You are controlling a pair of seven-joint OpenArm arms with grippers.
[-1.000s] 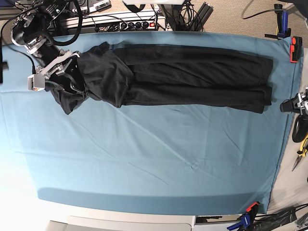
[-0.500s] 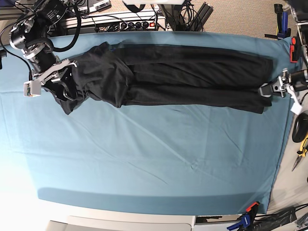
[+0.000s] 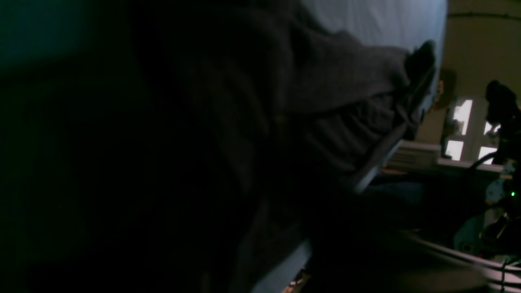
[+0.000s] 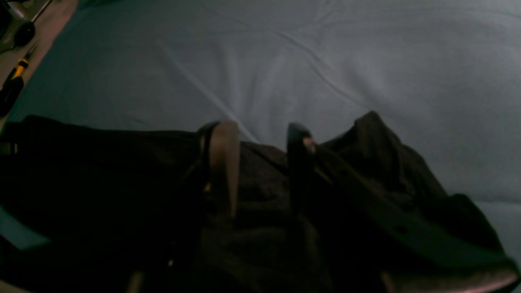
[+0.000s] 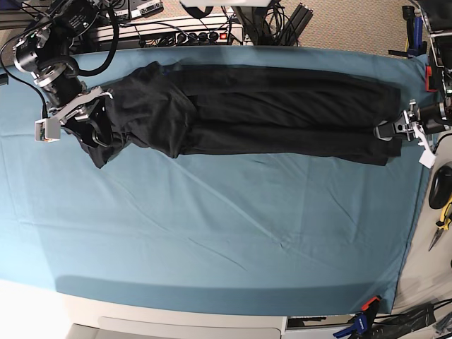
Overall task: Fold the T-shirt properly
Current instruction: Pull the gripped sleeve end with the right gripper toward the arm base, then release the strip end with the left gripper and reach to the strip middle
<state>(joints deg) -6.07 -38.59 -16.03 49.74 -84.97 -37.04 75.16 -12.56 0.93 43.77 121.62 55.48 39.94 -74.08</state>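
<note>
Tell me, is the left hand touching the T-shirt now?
Touching. The base view shows the left hand on the hem end of the T-shirt, with no gap between them.

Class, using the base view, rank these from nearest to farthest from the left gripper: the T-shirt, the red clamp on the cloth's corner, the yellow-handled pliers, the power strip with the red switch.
1. The T-shirt: its end lies right at the left gripper.
2. Red clamp: just above, at the cloth's top right corner.
3. Yellow-handled pliers: below, off the cloth's right edge.
4. Power strip: far across, behind the table's top edge.
</note>
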